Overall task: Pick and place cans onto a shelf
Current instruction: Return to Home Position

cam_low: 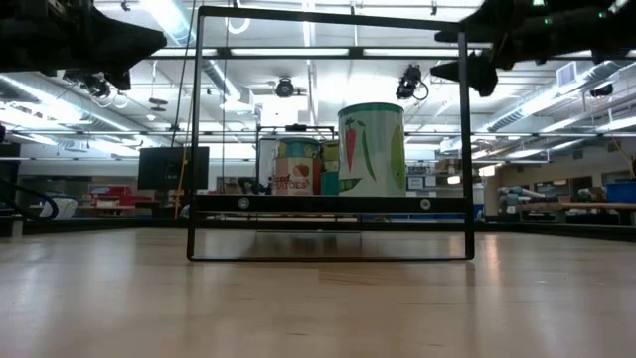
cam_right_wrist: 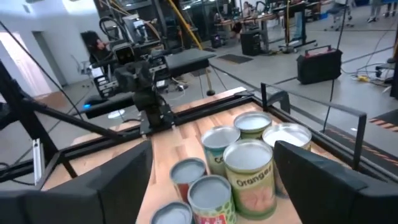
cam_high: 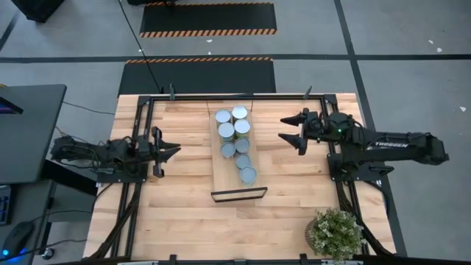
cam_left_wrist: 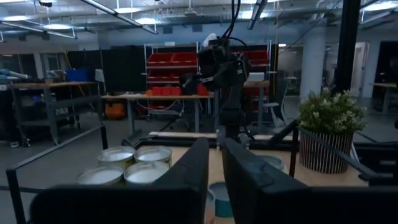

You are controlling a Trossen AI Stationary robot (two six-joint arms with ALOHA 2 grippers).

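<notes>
Eight cans [cam_high: 228,150] stand on the shelf [cam_high: 221,180], and in the high view I find no can anywhere else, so I judge that the placing part is finished. They run along most of the board, from its far end to a little short of the black bar frame [cam_high: 238,194]. There are three pairs side by side, touching or nearly so, and then two single cans in a slightly bent row toward the frame. The board between the last can and the frame is bare.

All tins are upright with their tops sealed, so the contents show only through the labels. In the low view one can [cam_low: 372,149] has a carrot and green pods painted on it. In the right wrist view another can [cam_right_wrist: 250,180] carries a word like "Oranges".

What is left, in my opinion, is only for the arms to go to their rest pose — nothing more to carry.

The left gripper [cam_high: 176,150] hovers over the bench [cam_high: 184,213] well apart from the shelf. Its fingers are nearly together with a narrow slit between them, and it holds nothing. The right gripper [cam_high: 282,129] hangs on the other side of the shelf, near the cans but not touching them — its fingers are spread wide and empty.

At the bench's near right corner a striped pot [cam_high: 316,237] holds a small green plant.
</notes>
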